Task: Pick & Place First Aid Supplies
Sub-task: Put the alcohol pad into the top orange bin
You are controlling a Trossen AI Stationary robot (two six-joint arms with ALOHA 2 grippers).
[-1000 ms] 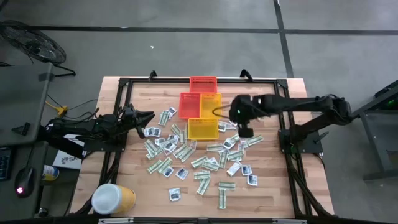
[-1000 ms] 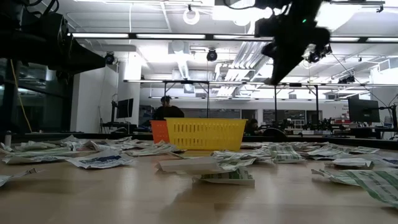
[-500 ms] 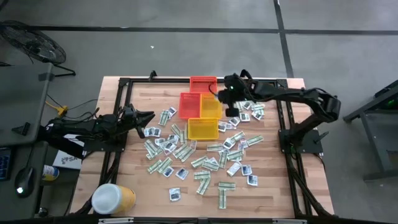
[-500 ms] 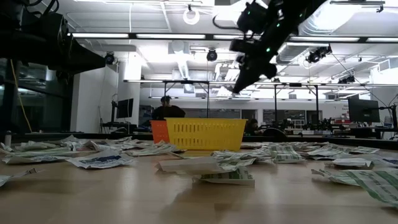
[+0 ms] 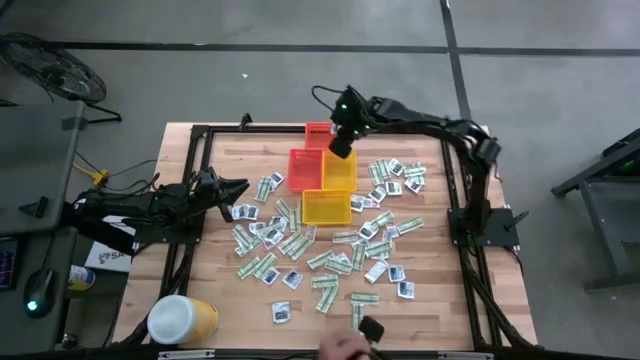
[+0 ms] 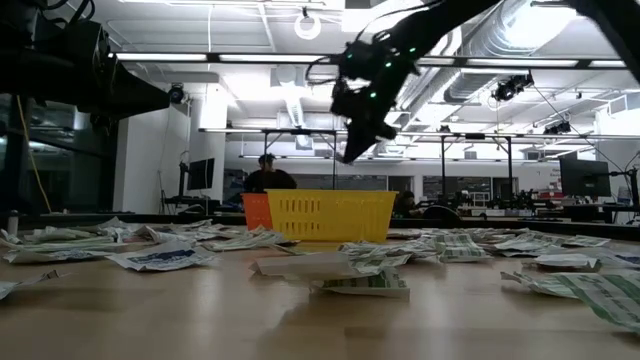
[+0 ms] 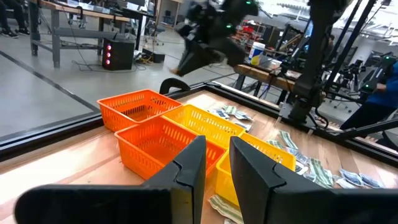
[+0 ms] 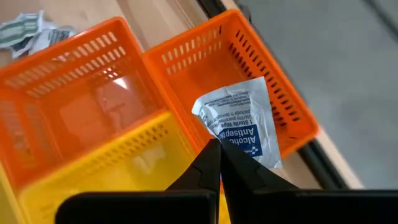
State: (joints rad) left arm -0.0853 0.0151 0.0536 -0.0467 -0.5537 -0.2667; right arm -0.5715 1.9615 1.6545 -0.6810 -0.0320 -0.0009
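The first aid supplies [image 5: 330, 250] lie scattered flat over the table's middle, green-and-white strips and white squares with blue marks. Four small baskets stand together at the far middle: two red-orange [image 5: 304, 168] and two yellow [image 5: 326, 207]. My right gripper [image 5: 338, 148] hangs above the far baskets, shut on one white packet with blue print [image 8: 239, 121]. My left gripper [image 7: 216, 163] rests level at the table's left, pointing at the baskets, its fingers a little apart with nothing between them. My right gripper pinches the white packet by one edge [image 8: 225, 142] between its two fingertips. The fingers slant down from the table's right side. The packet sticks out beyond the fingertips, lifted clear, above the red-orange baskets [image 8: 267, 68].
A big yellow tub with a white lid [image 5: 180, 320] stands at the near left corner. A person's hand [image 5: 345, 347] with a small dark thing [image 5: 371, 328] shows at the table's near edge. A black frame [image 5: 200, 135] runs round the tabletop.
My right gripper has swung from above the loose packets right of the baskets toward the far left, over the baskets, rolling as it went and staying shut on the packet. A person's hand has come in at the near edge.
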